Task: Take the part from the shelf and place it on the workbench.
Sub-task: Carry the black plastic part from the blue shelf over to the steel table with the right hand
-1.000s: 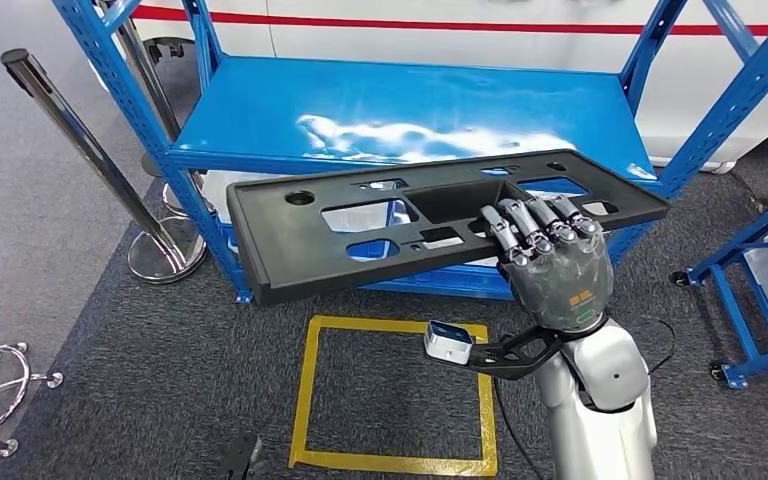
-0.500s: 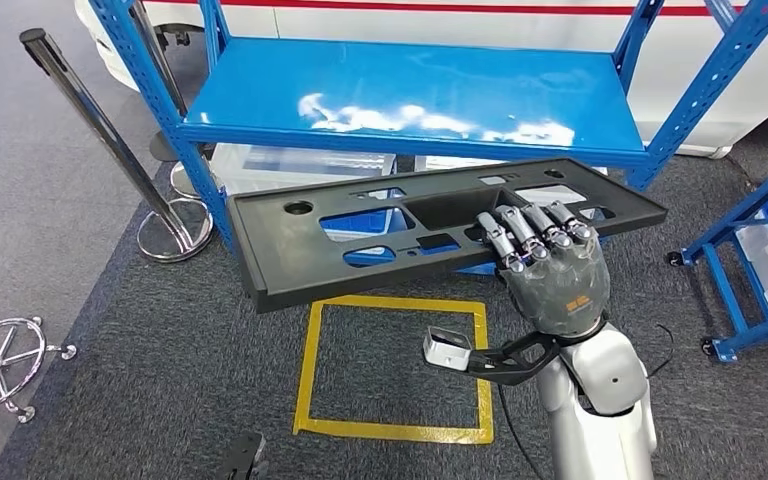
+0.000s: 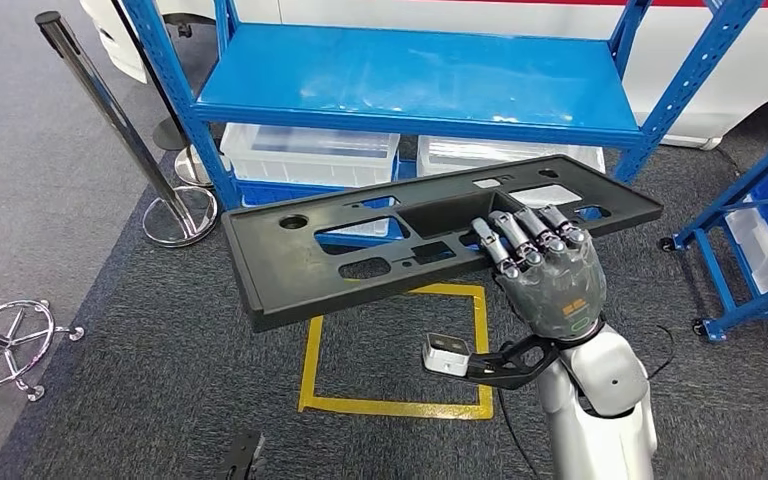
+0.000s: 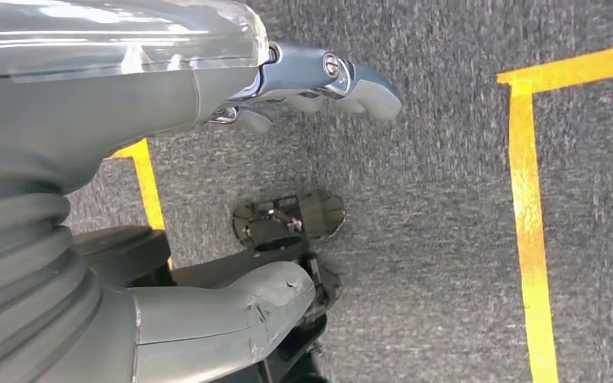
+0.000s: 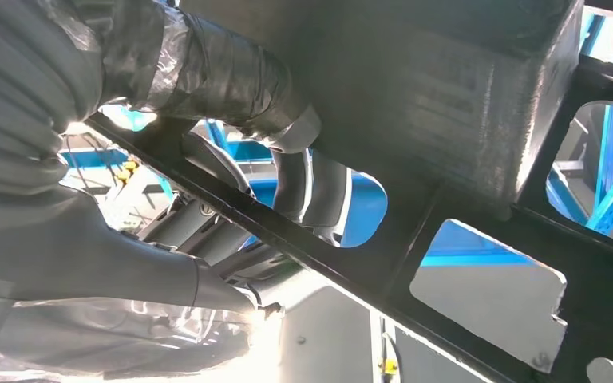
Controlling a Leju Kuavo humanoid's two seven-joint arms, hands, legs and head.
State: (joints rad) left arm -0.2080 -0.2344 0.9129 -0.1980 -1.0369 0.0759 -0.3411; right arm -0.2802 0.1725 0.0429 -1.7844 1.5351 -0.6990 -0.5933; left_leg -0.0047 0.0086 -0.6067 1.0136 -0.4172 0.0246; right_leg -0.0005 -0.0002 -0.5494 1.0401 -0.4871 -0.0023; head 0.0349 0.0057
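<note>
Your right hand grips the long black plastic panel by its near edge — held clear of the blue shelf; left hand hangs empty, fingers apart.

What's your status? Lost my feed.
Right hand grips black part, clear of blue shelf. Left hand holds nothing, over carpet. No workbench seen.

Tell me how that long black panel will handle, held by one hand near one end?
The black panel looks rigid: no visible sag. Most of it extends past the right hand, so it may tip or twist. Many cutouts suggest it's fairly light.
</note>
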